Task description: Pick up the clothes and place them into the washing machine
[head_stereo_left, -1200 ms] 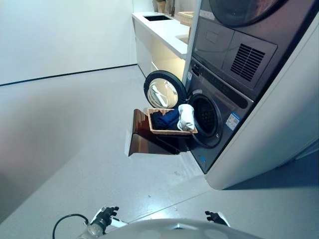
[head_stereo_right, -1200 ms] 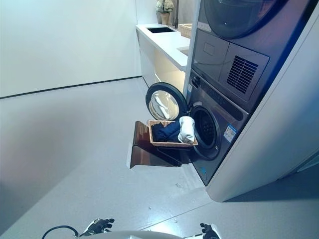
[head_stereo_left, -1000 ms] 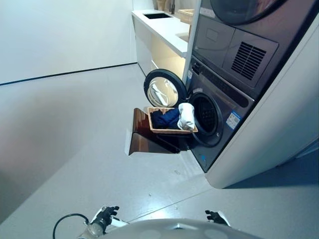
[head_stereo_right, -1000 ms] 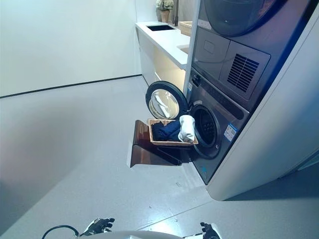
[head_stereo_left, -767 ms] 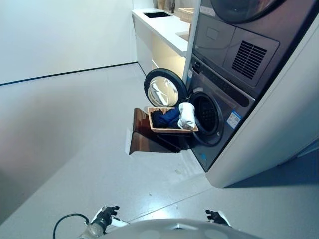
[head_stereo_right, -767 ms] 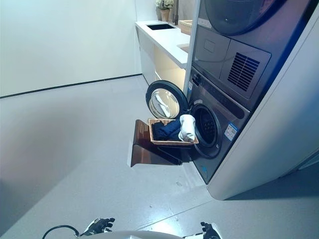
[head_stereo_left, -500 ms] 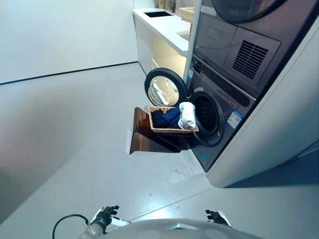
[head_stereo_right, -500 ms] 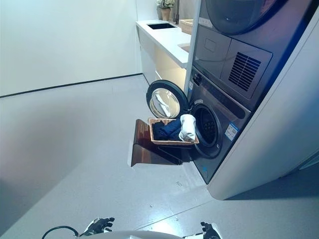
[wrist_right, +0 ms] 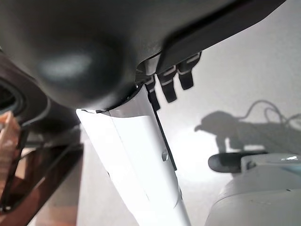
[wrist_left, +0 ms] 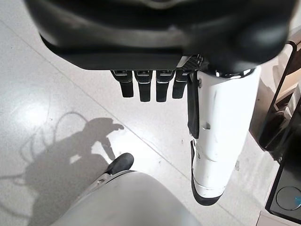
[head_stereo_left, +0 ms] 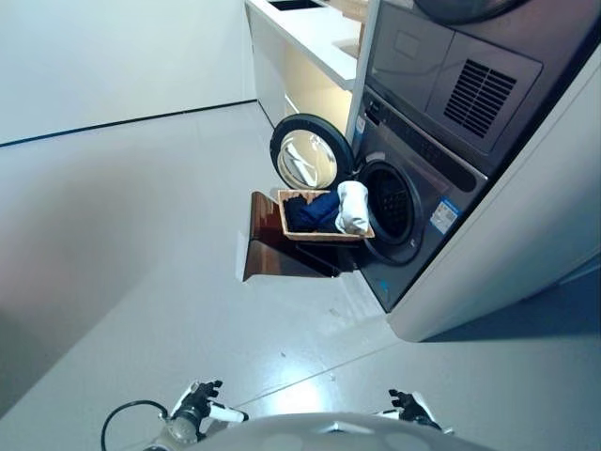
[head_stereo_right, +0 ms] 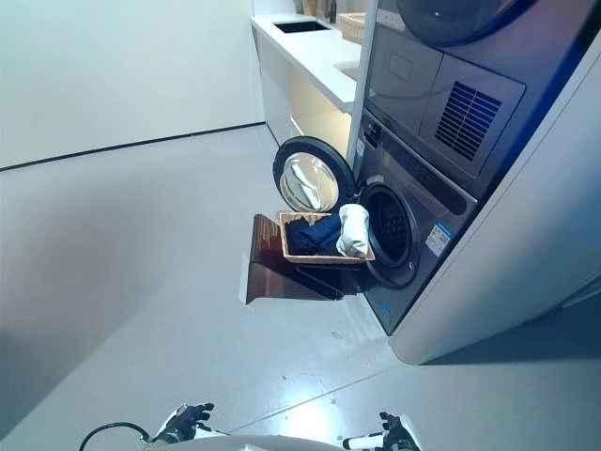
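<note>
Nearest to me, both of my hands hang low at the bottom edge of the head views, well apart from the laundry. My left hand shows at the lower left; in its wrist view its fingers point straight down at the floor with the white-covered thumb out beside them, and they have hold of nothing. My right hand sits at the lower right, and its fingers are likewise relaxed and empty over bare floor.

Further out across the grey floor stands a dark brown stand, and on top of it rests a wicker basket, just in front of the washing machine. The clothes are in that basket: a dark blue garment fills most of it, and a white garment lies at the end nearest the drum, draped over the basket's rim.

The round door of the machine is swung open beside the basket, and the drum opening is dark; I cannot tell what is in it. A second appliance is stacked above the washer. Beyond them a white counter runs from the machines' side towards the far wall.
</note>
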`<state>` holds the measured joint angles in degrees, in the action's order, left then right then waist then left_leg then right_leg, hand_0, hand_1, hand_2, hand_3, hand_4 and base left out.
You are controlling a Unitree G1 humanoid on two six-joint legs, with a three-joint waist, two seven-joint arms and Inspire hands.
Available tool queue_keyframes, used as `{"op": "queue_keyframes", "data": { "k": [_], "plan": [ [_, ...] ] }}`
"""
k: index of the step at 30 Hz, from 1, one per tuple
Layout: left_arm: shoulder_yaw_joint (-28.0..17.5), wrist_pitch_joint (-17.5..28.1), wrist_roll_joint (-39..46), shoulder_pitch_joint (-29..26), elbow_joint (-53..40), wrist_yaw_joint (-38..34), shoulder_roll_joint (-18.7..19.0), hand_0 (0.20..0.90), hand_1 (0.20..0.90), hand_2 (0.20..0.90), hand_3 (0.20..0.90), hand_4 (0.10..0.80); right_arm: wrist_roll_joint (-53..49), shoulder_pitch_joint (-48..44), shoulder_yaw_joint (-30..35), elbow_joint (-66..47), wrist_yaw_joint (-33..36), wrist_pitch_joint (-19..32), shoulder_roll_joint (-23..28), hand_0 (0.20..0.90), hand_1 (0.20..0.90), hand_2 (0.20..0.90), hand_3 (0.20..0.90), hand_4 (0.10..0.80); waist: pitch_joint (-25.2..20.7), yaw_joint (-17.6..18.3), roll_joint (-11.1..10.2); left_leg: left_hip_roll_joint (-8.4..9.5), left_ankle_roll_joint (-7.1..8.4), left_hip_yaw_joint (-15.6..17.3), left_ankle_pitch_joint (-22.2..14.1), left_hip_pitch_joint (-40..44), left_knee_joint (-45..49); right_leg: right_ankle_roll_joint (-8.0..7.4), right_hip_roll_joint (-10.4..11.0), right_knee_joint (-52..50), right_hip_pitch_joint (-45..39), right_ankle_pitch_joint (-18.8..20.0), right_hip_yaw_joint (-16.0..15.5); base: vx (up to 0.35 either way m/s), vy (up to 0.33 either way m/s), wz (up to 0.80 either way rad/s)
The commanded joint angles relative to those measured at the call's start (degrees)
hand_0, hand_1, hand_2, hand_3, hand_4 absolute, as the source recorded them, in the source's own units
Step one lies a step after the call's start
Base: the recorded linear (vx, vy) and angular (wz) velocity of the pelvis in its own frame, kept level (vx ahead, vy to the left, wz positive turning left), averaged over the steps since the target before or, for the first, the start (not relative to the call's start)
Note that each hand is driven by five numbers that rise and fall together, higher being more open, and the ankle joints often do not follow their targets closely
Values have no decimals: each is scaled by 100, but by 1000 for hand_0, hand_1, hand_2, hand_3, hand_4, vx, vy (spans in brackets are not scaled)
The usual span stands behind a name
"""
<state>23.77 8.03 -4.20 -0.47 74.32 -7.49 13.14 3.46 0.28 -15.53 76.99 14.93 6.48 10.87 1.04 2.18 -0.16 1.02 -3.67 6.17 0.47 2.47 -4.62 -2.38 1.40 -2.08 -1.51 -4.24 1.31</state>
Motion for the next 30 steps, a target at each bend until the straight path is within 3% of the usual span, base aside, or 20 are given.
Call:
{"op": "queue_keyframes", "data": {
  "k": [1, 2, 4, 7, 10, 11, 13, 14, 16, 18, 19, 22, 24, 26, 27, 28, 30],
  "plan": [
    [93, 335, -46, -409, -15, -154, -129, 900, 900, 900, 900, 800, -117, -186, 84, 174, 248, 149, 205, 900, 900, 900, 900, 800, -64, -134, -45, 263, -77, -192, -636, -132, 649, -267, 49, -1163, 707, 301, -190, 105, 118, -11],
    [134, 338, -111, -445, -42, -143, -74, 900, 900, 900, 900, 800, -235, -137, 224, 240, 252, 164, 229, 900, 900, 900, 900, 800, 31, -45, -17, 289, -147, -289, -739, -58, 782, -362, 72, -1899, 981, 573, -176, 113, 121, -20],
    [137, 363, -98, -463, -146, -113, -4, 900, 900, 900, 900, 800, -369, -94, 340, 280, 256, 186, 266, 900, 900, 900, 900, 800, 148, 45, 11, 303, -198, -362, -807, 20, 854, -386, 69, -2615, 1351, 939, -101, 121, 128, -16],
    [134, 378, -100, -489, -143, -108, 63, 900, 900, 900, 900, 800, -480, -91, 455, 295, 286, 208, 321, 900, 900, 900, 900, 800, 259, 125, 71, 255, -219, -409, -851, 71, 919, -328, -11, -3103, 1756, 983, -70, 141, 75, 8],
    [48, 392, -64, -471, -23, -164, 92, 900, 900, 900, 900, 800, -481, -22, 581, 319, 342, 209, 392, 900, 900, 900, 900, 800, 227, 233, 78, 321, -165, -512, -997, 343, 813, -231, 81, -2395, 1969, 792, -165, 334, -15, 17],
    [20, 417, -71, -452, 59, -213, 63, 900, 900, 900, 900, 800, -432, -10, 657, 357, 359, 180, 415, 900, 900, 900, 900, 800, 167, 298, -3, 384, -54, -603, -1124, 716, 632, -285, 370, -1143, 2118, 1087, -320, 424, -110, 20],
    [-8, 425, -65, -438, 145, -228, 51, 900, 900, 900, 900, 800, -334, 12, 682, 373, 352, 118, 414, 900, 900, 900, 900, 800, 157, 335, -45, 352, 34, -672, -1217, 1098, 460, -387, 510, -171, 2233, 1533, -610, 501, -150, 15],
    [-16, 428, -44, -445, 141, -242, 46, 900, 900, 900, 900, 800, -267, 6, 675, 353, 332, 88, 417, 900, 900, 900, 900, 800, 155, 378, -28, 286, 78, -735, -1252, 1286, 390, -427, 490, 186, 2306, 1716, -743, 422, -139, 15],
    [-11, 443, -12, -436, 152, -262, 30, 900, 900, 900, 900, 800, -223, 26, 669, 302, 294, 63, 400, 900, 900, 900, 900, 800, 143, 473, -3, 179, 130, -850, -1328, 1503, 318, -430, 362, 169, 2340, 1833, -487, 399, -135, 19],
    [-17, 453, 32, -396, 137, -266, 12, 900, 900, 900, 900, 800, -219, 99, 634, 266, 251, 97, 355, 900, 900, 900, 900, 800, 29, 540, 19, 28, 224, -956, -1299, 1701, 263, -345, 160, 109, 2290, 1868, -274, 339, -150, 22],
    [-17, 453, 32, -396, 137, -266, 12, 900, 900, 900, 900, 800, -219, 100, 633, 266, 251, 97, 356, 900, 900, 900, 900, 800, 30, 540, 19, 27, 224, -956, -1300, 1702, 262, -345, 159, 109, 2290, 1868, -274, 358, -227, 72],
    [-15, 491, 255, -338, 141, -271, -155, 900, 900, 900, 900, 800, -205, 123, 524, 178, 259, 170, 292, 900, 900, 900, 900, 800, -160, 483, 122, -276, 515, -974, -568, 1304, 1341, -69, -199, 173, 1881, 1790, -379, 361, -272, 64],
    [34, 508, 318, -369, 61, -242, -191, 900, 900, 900, 900, 800, -285, 64, 468, 68, 283, 201, 327, 900, 900, 900, 900, 800, -135, 438, 29, -224, 630, -928, -94, 631, 2655, 131, -232, 287, 1503, 1566, -358, 249, -241, 0],
    [8, 505, 375, -410, 11, -250, -216, 900, 900, 900, 900, 800, -332, -6, 414, -64, 286, 226, 386, 900, 900, 900, 900, 800, -1, 316, -93, -27, 688, -990, 213, 157, 3710, 267, -229, 376, 1145, 1398, -295, 206, -216, -15],
    [2, 524, 396, -446, 2, -262, -225, 900, 900, 900, 900, 800, -350, -70, 368, -97, 312, 241, 402, 900, 900, 900, 900, 800, 70, 260, -144, -20, 695, -947, 298, -76, 4132, 328, -229, 396, 1002, 1330, -259, 187, -208, -23],
    [11, 532, 424, -462, 5, -282, -221, 900, 900, 900, 900, 800, -372, -121, 316, -133, 339, 254, 392, 900, 900, 900, 900, 800, 98, 223, -239, -157, 677, -806, 408, -253, 4283, 381, -195, 396, 884, 1259, -244, 194, -176, -33],
    [-18, 547, 440, -456, -25, -311, -209, 900, 900, 900, 900, 800, -410, -196, 230, -136, 378, 266, 384, 900, 900, 900, 900, 800, 175, 30, -335, -130, 569, -681, 138, -794, 4195, 428, -220, 383, 679, 1091, -127, 213, -129, -28]
  ]
}}
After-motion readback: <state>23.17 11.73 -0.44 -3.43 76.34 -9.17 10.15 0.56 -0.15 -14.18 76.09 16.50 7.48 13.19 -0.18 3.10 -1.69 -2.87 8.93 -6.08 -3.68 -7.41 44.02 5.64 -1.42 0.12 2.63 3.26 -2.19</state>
